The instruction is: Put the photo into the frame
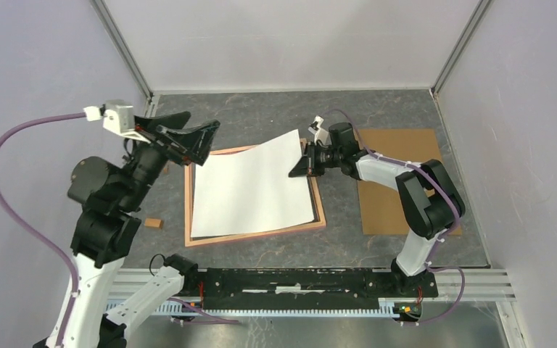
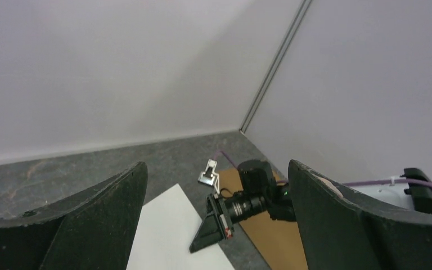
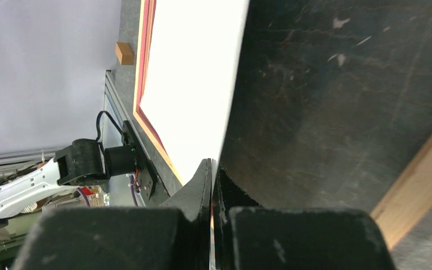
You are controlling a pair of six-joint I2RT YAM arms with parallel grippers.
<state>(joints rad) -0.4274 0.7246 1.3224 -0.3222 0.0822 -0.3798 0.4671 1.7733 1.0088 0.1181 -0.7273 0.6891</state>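
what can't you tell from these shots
- Printed side of the photo: turned away; all views show only its white back.
- Far-left corner of the frame: top view, hidden by the open left claw.
- Frame's far rail: top view, partly covered by the photo that the right claw pinches.

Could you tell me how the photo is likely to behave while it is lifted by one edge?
The photo looks paper-thin where the right gripper pinches its edge, so it probably flexes rather than staying stiff. It seems light: one pinch holds its right side tilted above the frame. Pushed, it may buckle.
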